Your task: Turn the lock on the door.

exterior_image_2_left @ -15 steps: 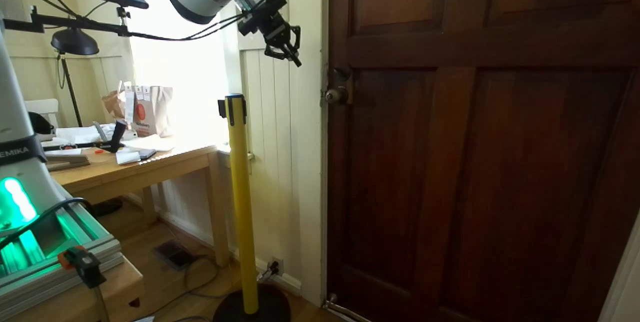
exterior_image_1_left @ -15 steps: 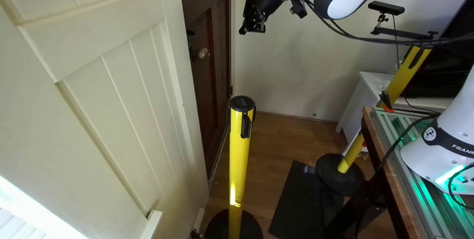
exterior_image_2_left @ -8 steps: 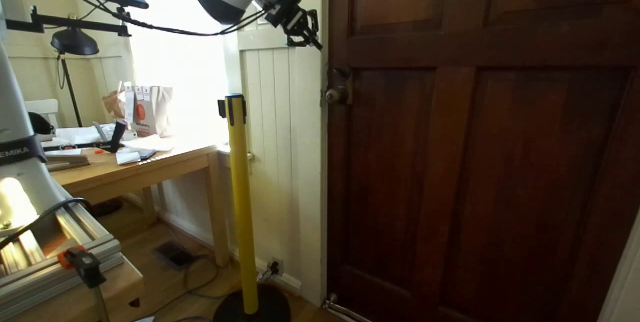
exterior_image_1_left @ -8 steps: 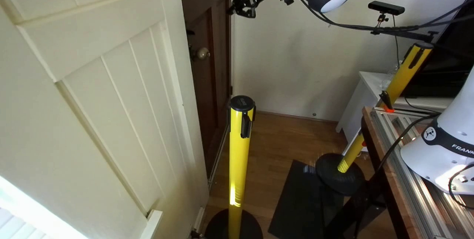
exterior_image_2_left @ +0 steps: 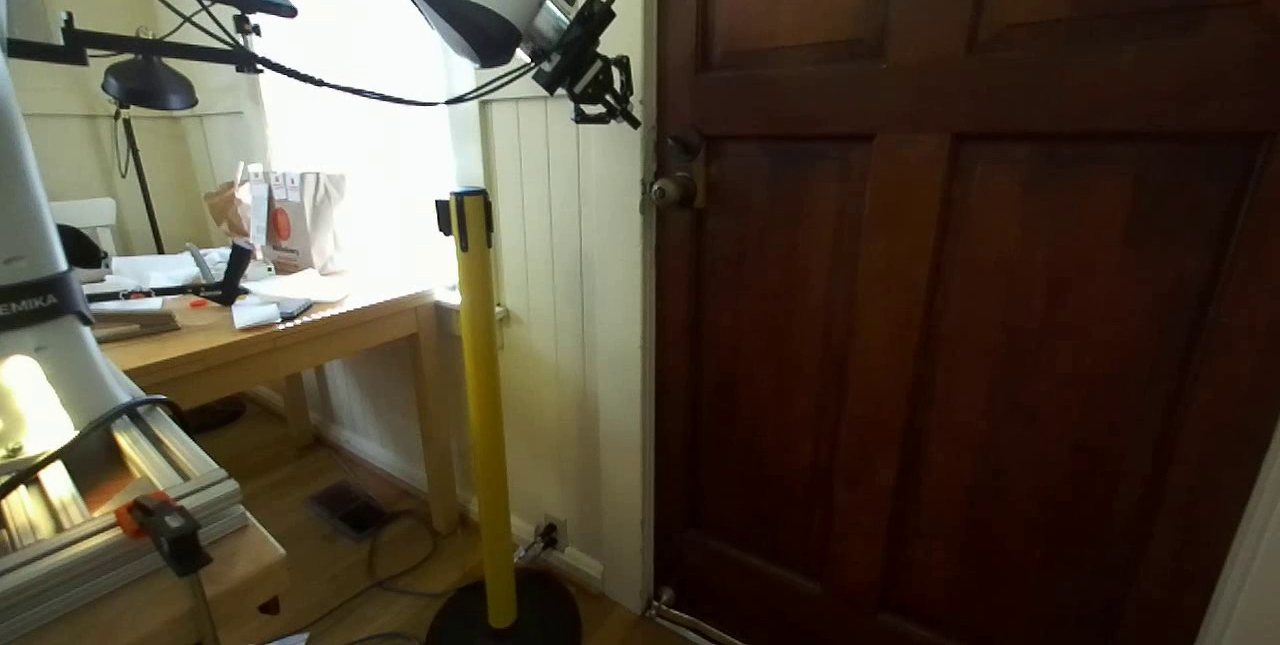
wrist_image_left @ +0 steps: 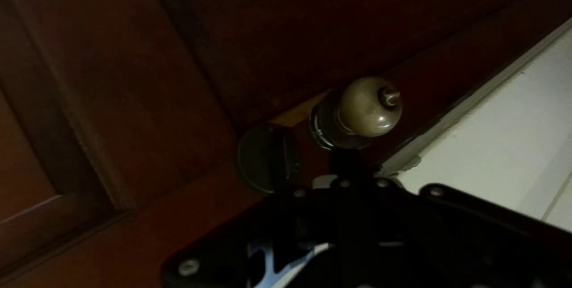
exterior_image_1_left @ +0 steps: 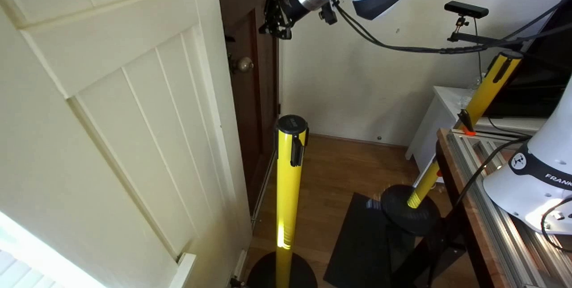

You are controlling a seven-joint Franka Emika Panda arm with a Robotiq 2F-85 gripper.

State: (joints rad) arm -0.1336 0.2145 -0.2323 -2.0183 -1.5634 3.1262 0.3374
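Fingers (wrist_image_left: 346,162) together in the wrist view's lower middle; lock (wrist_image_left: 255,158) left of them, knob (wrist_image_left: 368,107) above, both on the door (wrist_image_left: 214,47).

In an exterior view the wooden floor (exterior_image_1_left: 353,165) carries a black mat (exterior_image_1_left: 361,239). A yellow post (exterior_image_1_left: 289,198) stands left of the mat, a second post (exterior_image_1_left: 480,98) (likewise yellow) right of the mat's far end, and a white cabinet (exterior_image_1_left: 422,134) beyond the mat.
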